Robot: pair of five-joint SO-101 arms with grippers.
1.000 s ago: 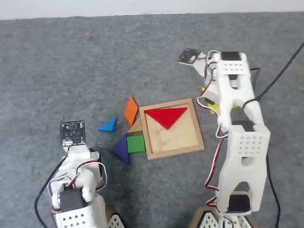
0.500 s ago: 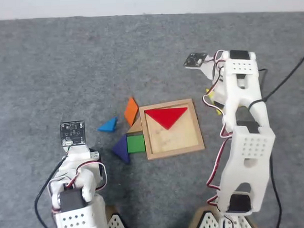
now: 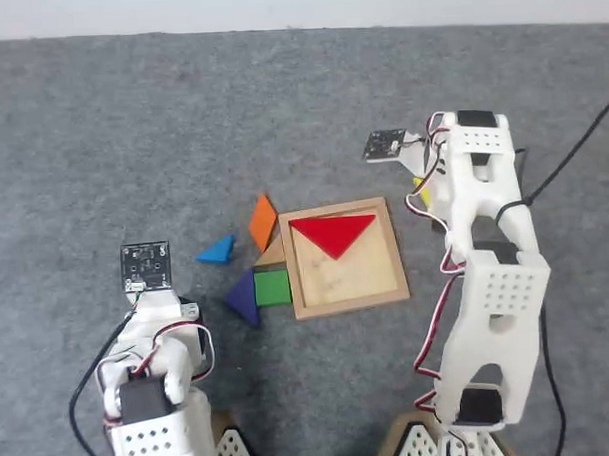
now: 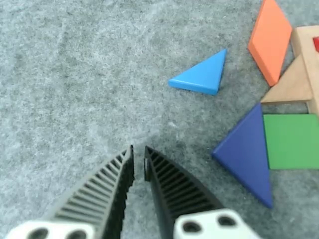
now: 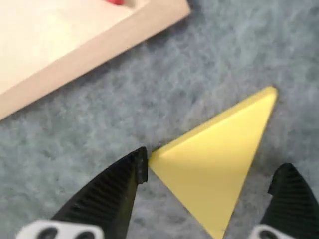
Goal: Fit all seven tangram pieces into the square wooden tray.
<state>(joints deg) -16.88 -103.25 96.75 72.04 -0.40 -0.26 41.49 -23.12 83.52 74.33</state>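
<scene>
The square wooden tray (image 3: 298, 278) lies mid-table with a red triangle (image 3: 333, 234) in its far half. To its left lie an orange parallelogram (image 3: 262, 221), a tan triangle (image 3: 272, 254), a green square (image 3: 273, 287), a dark blue triangle (image 3: 243, 296) and a small blue triangle (image 3: 217, 251). My right gripper (image 5: 213, 168) is open just past the tray's far right corner. Its fingers straddle a yellow triangle (image 5: 219, 154) flat on the carpet, one fingertip (image 5: 139, 164) at a corner of it. My left gripper (image 4: 138, 162) is shut on nothing, short of the small blue triangle (image 4: 199, 77).
Grey carpet covers the table. The right arm (image 3: 478, 182) stands along the tray's right side, cables trailing beside it. The left arm's base (image 3: 151, 413) is at the near left. Open carpet lies to the far left.
The right arm has moved its gripper slightly towards the near side and closer to the tray's corner. The left arm and the pieces beside the tray have not moved.
</scene>
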